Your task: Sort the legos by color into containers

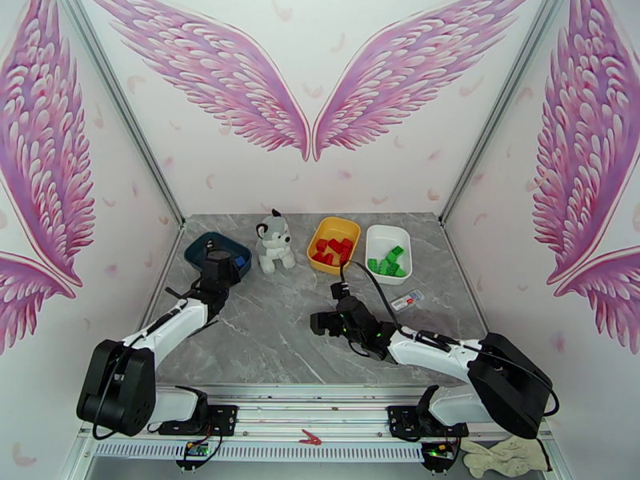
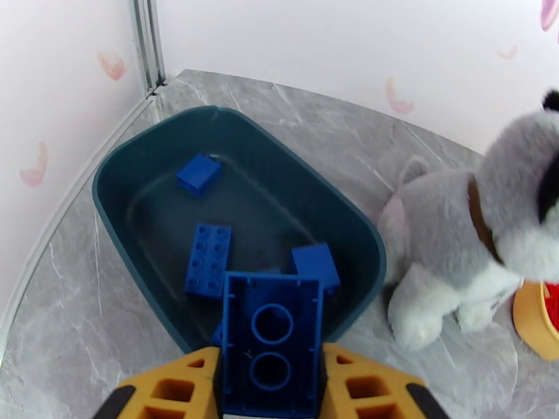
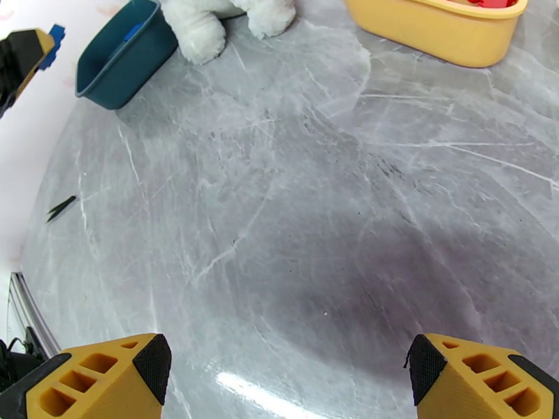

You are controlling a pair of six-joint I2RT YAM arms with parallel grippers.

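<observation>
My left gripper (image 2: 271, 385) is shut on a blue lego (image 2: 271, 343), held with its hollow underside facing the camera, just above the near rim of the dark teal container (image 2: 140, 155). Several more blue legos lie inside that tray, among them a long one (image 2: 208, 258). From above, the left gripper (image 1: 218, 270) hangs at the teal container (image 1: 200, 248). The yellow container (image 1: 323, 234) holds red legos (image 1: 334, 250); the white container (image 1: 376, 238) holds green legos (image 1: 392, 262). My right gripper (image 3: 286, 371) stands open over bare table, seen from above at mid-table (image 1: 324, 322).
A grey-and-white plush dog (image 1: 273, 243) sits between the teal and yellow trays, close to the teal tray's right end (image 2: 482, 232). A small white card (image 1: 408, 298) lies in front of the white tray. Side walls hem the table.
</observation>
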